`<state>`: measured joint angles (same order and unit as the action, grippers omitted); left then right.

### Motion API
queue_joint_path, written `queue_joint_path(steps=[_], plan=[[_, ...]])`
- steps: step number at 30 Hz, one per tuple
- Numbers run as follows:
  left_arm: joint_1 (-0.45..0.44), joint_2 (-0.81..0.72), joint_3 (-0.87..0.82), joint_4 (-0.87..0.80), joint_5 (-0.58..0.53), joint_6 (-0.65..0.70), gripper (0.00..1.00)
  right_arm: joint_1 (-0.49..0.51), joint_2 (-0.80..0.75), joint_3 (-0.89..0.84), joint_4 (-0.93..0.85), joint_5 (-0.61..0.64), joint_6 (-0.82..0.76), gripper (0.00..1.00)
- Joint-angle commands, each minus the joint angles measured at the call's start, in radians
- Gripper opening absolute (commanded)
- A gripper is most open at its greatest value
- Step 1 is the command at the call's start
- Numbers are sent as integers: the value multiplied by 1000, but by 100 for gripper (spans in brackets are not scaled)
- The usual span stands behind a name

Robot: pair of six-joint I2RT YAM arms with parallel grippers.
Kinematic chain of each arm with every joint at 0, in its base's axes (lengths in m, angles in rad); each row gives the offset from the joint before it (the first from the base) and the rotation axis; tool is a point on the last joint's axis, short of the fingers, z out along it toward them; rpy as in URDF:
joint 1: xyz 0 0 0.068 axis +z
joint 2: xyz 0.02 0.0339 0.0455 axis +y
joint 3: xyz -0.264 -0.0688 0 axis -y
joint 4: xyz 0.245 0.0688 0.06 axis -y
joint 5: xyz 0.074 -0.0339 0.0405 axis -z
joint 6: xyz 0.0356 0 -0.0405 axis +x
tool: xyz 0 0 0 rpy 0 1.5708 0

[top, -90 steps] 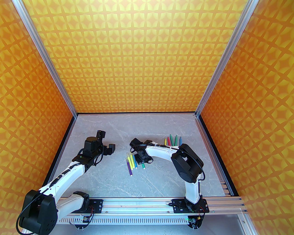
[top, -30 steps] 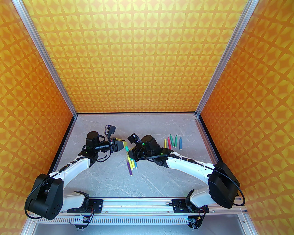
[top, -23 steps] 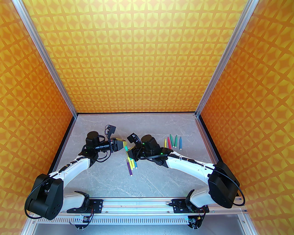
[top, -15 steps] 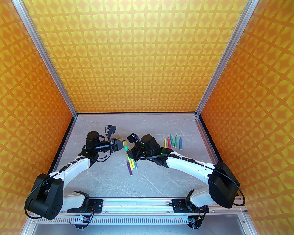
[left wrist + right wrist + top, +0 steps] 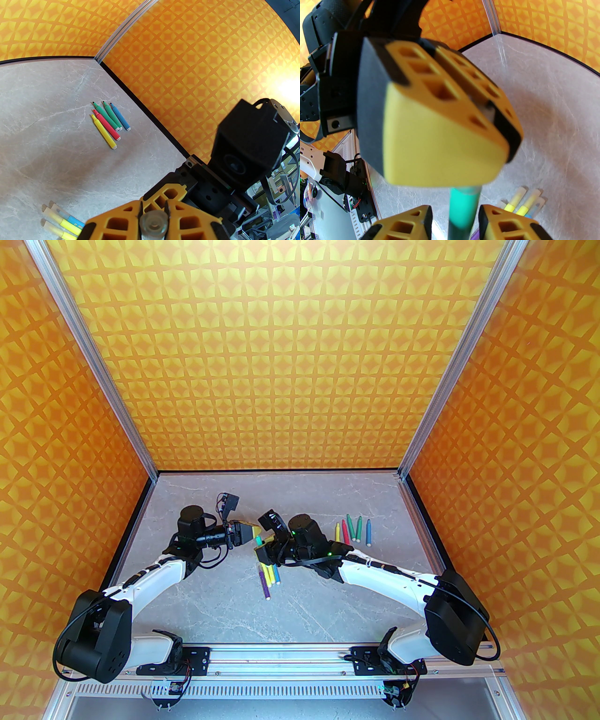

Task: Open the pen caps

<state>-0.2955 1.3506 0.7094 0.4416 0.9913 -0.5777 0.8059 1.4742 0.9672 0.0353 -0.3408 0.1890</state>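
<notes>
The left claw is clamped tight on a clear cap, seen end-on between its yellow fingers, up off the bench. Facing it, the right claw stands slightly parted, with a green pen between its fingers, far end hidden behind the left claw. A cluster of capped pens lies near the claws; five uncapped pens lie in a row well off to the right.

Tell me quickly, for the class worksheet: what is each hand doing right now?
Left hand: closed on a clear pen cap.
Right hand: open around the green pen, not clamping it.
</notes>
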Motion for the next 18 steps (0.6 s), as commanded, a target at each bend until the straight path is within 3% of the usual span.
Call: queue_joint_path(steps=[1, 7, 15, 18], plan=[[-5, 8, 34, 32, 27, -28, 6, 4, 30, -13, 63, -12, 8, 38], [-6, -21, 25, 32, 30, -27, 6, 4, 52, -16, 81, -18, 11, 31], [-4, -63, 22, -1, 26, 5, 4, 4, 28, -45, 88, -21, 13, 12], [-3, -65, 27, -4, 7, 1, 3, 4, 3, -78, 93, -24, 14, 9]])
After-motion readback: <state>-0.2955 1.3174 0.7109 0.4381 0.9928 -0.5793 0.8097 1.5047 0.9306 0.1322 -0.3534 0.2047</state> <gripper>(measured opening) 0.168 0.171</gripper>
